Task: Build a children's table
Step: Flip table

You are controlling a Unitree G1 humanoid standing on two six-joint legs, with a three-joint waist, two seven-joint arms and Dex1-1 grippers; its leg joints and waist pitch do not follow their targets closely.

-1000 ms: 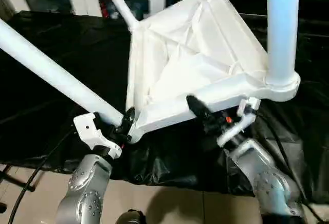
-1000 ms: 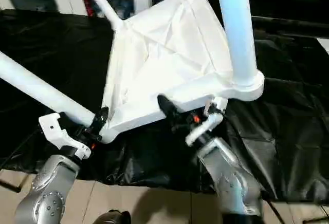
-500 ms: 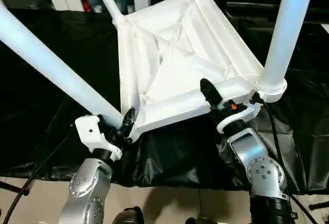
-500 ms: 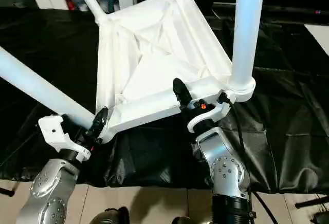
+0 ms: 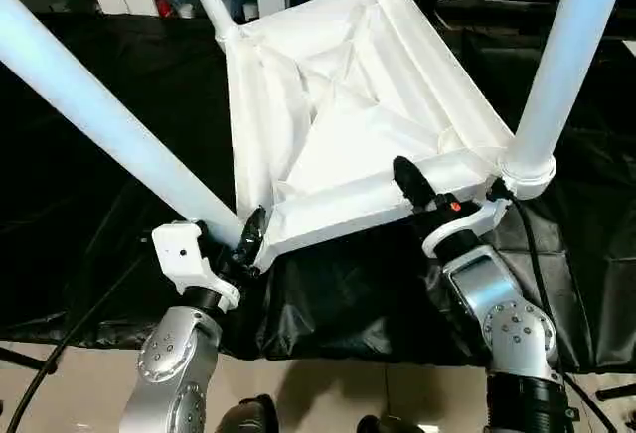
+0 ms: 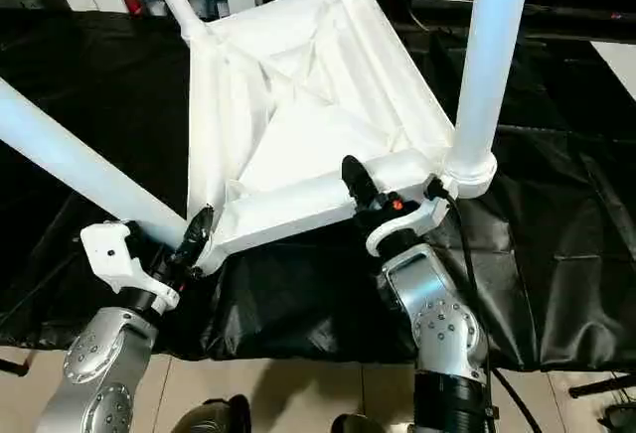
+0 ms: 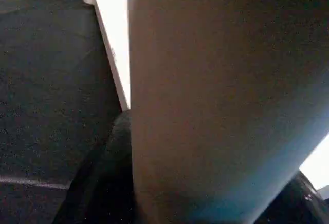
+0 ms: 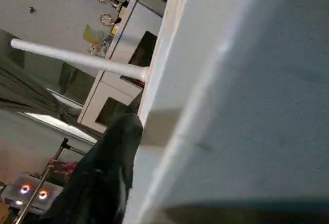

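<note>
Since the earlier frame your right gripper [image 5: 422, 195] had swung across and down onto the near rim and was closing there. The children's table [image 5: 338, 125] lay upside down over the black-draped bench [image 5: 89, 185], legs up. Your left gripper [image 5: 238, 244] gripped the near-left leg [image 5: 109, 125] at its socket; the right fingers [image 5: 410, 179] were closing on the rim beside the near-right leg [image 5: 561, 66].

Bright overhead light washes the children's table [image 5: 348, 125], so its white underside nearly blows out and the ribs fade. The near legs [image 5: 99, 115] take a bluish tint. The black cloth [image 6: 556, 254] shows soft sheen on its creases. The left wrist view is dim and badly out of focus.
</note>
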